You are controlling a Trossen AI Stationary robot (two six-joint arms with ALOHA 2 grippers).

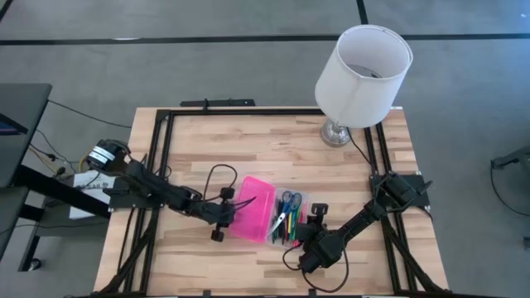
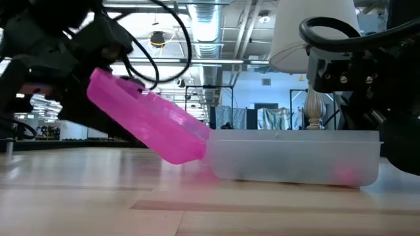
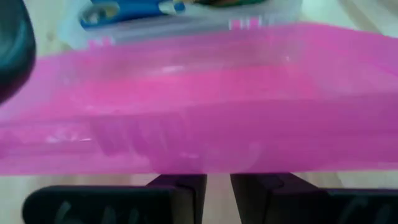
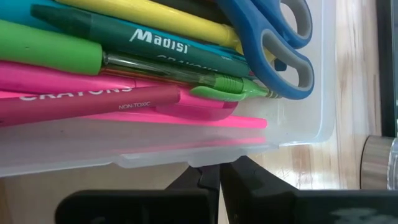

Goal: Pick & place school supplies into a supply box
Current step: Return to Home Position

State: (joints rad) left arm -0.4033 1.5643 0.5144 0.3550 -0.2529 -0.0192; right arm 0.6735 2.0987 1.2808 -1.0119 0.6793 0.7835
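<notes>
Pink lid [image 1: 254, 205] tilting half-open, left pincer [image 1: 220, 217] under its outer edge.
Box [image 1: 291, 217] lying between arms; right pincer [image 1: 313, 236] pressing together beside it.

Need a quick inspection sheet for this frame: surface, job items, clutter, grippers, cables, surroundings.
Surface: wooden table, black frame rails along its edges.
Job's things: supply box open, pink lid tilted up; pens and blue scissors inside the clear base.
Clutter: white-shaded lamp at the far right corner.
Grippers: left gripper at the lid's edge, fingers slightly apart; right gripper shut, at the base's wall.
Cables: black loops on both arms; lamp cord along the right rail.
Surroundings: grey floor, open hall behind; no people seen.
</notes>
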